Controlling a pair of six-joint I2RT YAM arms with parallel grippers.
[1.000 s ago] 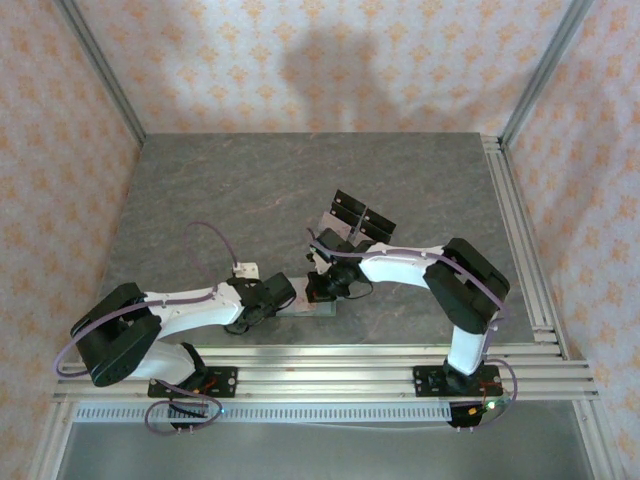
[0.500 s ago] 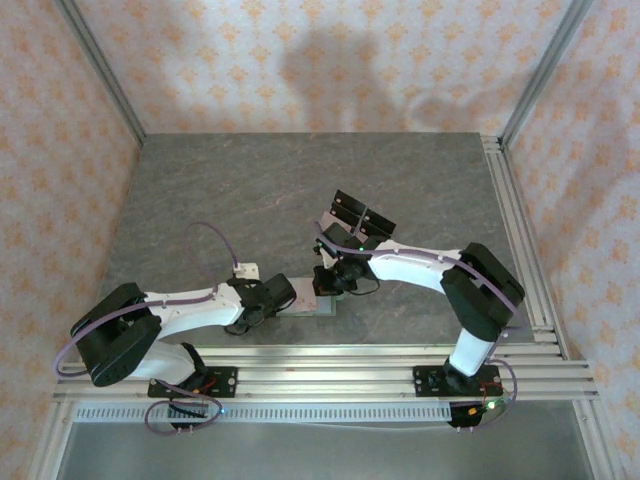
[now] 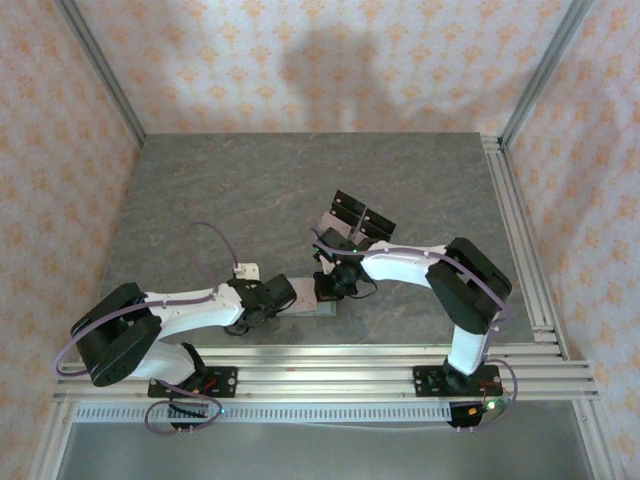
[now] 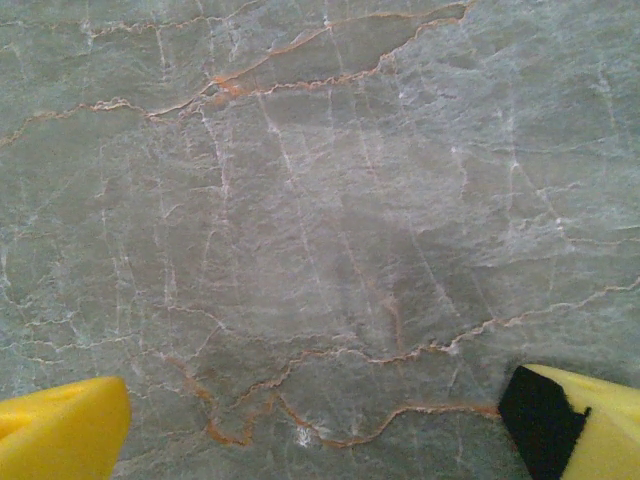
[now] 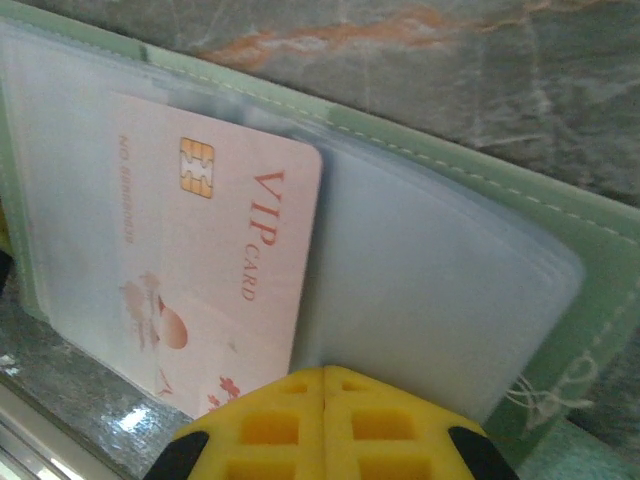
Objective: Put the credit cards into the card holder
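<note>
Over clear sleeves (image 5: 430, 290) of the open card holder (image 5: 590, 290), one pink credit card (image 5: 220, 270)

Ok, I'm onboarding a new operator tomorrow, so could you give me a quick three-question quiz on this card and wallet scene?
1. True or false: the left gripper is holding a card.
2. What is printed on the pink card at the open card holder? A) VIP CARD B) GIFT CARD C) LIBRARY CARD
3. Fill in: the right gripper, at the pink card's edge, has its fingers ____.

Key:
1. False. Its fingers stand apart over bare table.
2. A.
3. Shut.
</note>
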